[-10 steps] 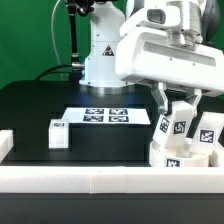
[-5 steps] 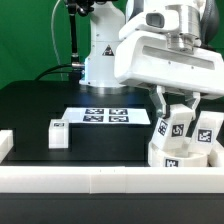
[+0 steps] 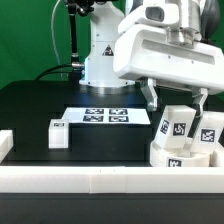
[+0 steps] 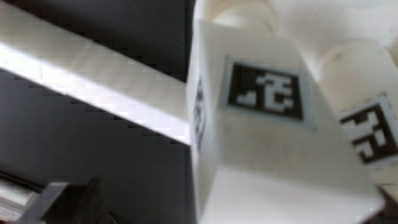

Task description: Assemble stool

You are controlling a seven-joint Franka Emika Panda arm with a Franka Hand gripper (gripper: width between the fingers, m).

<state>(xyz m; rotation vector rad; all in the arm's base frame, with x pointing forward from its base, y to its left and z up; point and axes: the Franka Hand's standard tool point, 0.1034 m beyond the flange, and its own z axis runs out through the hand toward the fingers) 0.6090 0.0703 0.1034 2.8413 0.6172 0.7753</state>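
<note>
The round white seat (image 3: 178,157) lies at the exterior view's right, behind the front rail. Two white tagged legs stand on it: one (image 3: 175,124) right under my gripper, the other (image 3: 208,128) to its right. The third leg (image 3: 58,132) lies alone on the black table at the left. My gripper (image 3: 178,98) is open just above the first leg, one finger to each side of it and apart from it. In the wrist view that leg (image 4: 267,95) fills the picture, with the second leg's tag (image 4: 368,130) beside it and one dark finger (image 4: 50,200) at the edge.
The marker board (image 3: 108,116) lies flat in the middle of the table. A long white rail (image 3: 100,180) runs along the front, with a short rail piece (image 3: 5,145) at the left. The rail also shows in the wrist view (image 4: 89,75). The robot base (image 3: 100,60) stands behind.
My fingers have spread apart and let go of the leg under them. That leg now stands a little further right and more upright on the seat.
</note>
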